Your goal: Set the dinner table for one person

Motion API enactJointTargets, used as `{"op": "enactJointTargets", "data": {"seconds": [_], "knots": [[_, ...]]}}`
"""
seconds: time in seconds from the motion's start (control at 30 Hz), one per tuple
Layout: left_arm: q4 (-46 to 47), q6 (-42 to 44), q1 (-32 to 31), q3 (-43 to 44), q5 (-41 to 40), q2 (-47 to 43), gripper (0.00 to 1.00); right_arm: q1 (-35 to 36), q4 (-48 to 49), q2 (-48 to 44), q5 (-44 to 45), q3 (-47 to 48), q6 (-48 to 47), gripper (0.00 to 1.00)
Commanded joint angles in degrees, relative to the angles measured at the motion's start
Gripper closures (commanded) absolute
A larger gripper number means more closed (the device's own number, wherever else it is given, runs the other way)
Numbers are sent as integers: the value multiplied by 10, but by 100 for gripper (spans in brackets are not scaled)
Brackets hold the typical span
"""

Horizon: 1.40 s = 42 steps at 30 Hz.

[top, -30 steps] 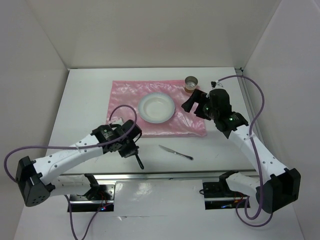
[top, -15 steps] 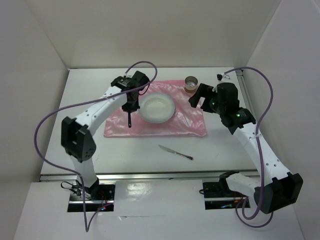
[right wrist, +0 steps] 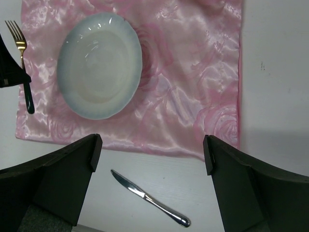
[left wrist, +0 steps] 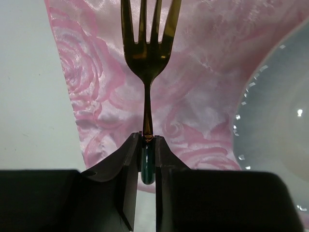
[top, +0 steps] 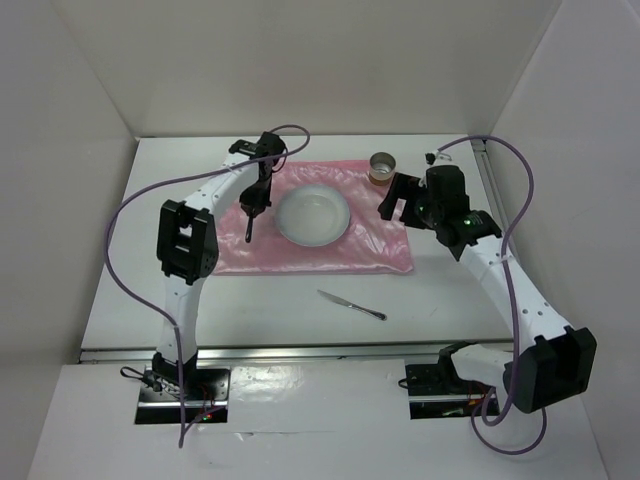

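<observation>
With its tine tips cut off at the frame's top, the fork (left wrist: 147, 63) is pinched by the handle in the left gripper (left wrist: 147, 159) over the mat (top: 300, 250) on the dinner table (top: 430, 290), above which the right gripper (right wrist: 150, 150) gapes empty.

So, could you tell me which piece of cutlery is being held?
The gold fork, gripped by its dark handle in the left gripper; the silver knife lies loose on the white table.

Plate (top: 313, 215) fills mat (top: 380, 250) centre. Cup (top: 382, 166) at mat's far-right corner. Knife (top: 351, 305) near dinner table (top: 150, 290) front edge, centre. Left arm (top: 215, 185) with fork (left wrist: 147, 55) blocks mat's left strip. Front-left corner open.
</observation>
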Motion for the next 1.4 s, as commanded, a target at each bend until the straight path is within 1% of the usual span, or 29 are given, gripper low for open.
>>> {"op": "enactJointTargets", "data": {"seconds": [0.0,0.07,0.2,0.33,0.43,0.53,0.63,0.7,0.73,0.77,0.87,0.9,0.97,1.0,1.1,1.17,1.2,1.23,1.33,1.37], "knots": [[-3,21,12,25,18,20,100,-4,5,9,11,17,-12,1],[6,21,17,10,18,25,100,-4,10,16,4,17,-12,1],[20,21,23,10,24,44,100,-4,4,30,9,28,-6,1],[14,26,23,46,24,73,100,-4,4,42,15,28,2,1],[7,26,23,52,17,87,100,1,4,49,28,23,7,1],[2,26,28,52,4,99,100,27,-1,55,28,15,-7,1],[2,16,35,47,10,105,100,78,-1,68,48,-19,-13,1],[-12,9,40,59,18,111,90,122,-1,77,60,-42,-7,1],[-12,4,40,59,24,116,83,135,-7,83,65,-50,-2,1],[-17,4,40,59,24,116,72,148,-7,83,70,-58,15,1],[-17,4,40,59,24,102,55,179,-15,84,49,-92,33,8],[-17,4,40,59,18,102,46,200,-15,84,42,-114,44,10],[-17,4,40,59,18,90,36,222,-29,67,51,-133,65,17],[-17,4,40,59,18,79,34,230,-29,67,58,-141,78,19],[-17,4,40,59,12,57,34,251,-43,60,58,-153,90,25],[-29,4,40,71,7,46,34,258,-48,73,51,-159,90,27],[-34,4,40,79,-1,41,34,264,-48,80,51,-159,82,31],[-34,-2,40,79,-1,24,34,264,-48,88,51,-159,74,33],[-39,-16,40,74,-13,-12,34,269,-35,119,38,-159,53,33],[-39,-26,40,73,-13,-40,34,269,-24,135,33,-159,46,33]]}}
